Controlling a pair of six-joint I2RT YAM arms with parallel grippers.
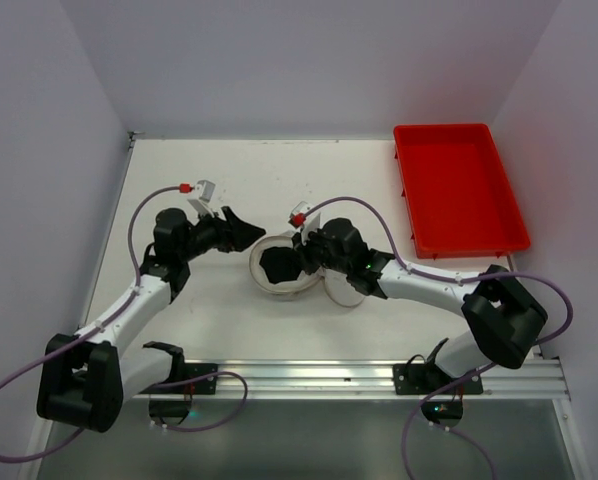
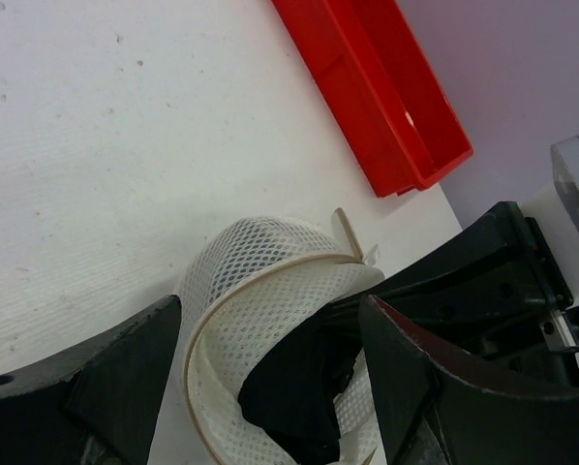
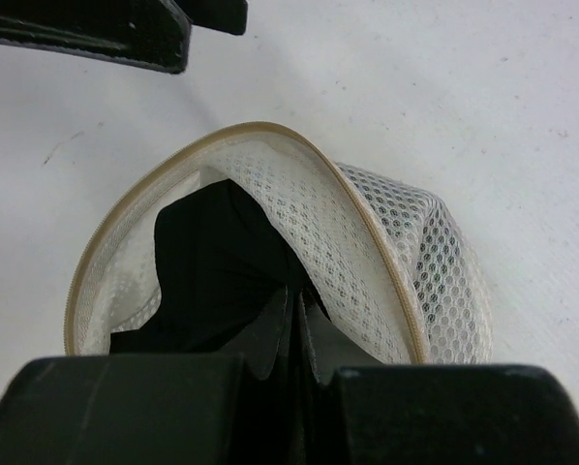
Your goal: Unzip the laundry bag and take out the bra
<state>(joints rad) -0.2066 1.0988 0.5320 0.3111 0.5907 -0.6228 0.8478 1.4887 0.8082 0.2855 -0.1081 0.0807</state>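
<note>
Your right gripper (image 1: 301, 262) reaches into the mouth of the laundry bag (image 1: 269, 285) from the right. In the right wrist view its jaws are pressed together, with black fabric of the bra (image 3: 207, 266) pinched at the tips.

The bag lies mid-table (image 1: 199, 180), its mouth open and its beige rim (image 3: 164, 155) in a wide loop. The bra sits mostly inside the white mesh and shows through the opening.

Your left gripper (image 1: 247, 232) hangs just beside the bag on its left. Its jaws are spread wide and hold nothing. The left wrist view shows the bag (image 2: 260, 262) between the two fingers (image 2: 125, 368), but you cannot tell if they touch it.

The red tray (image 1: 459, 190) sits at the far right corner, well apart from the bag.
</note>
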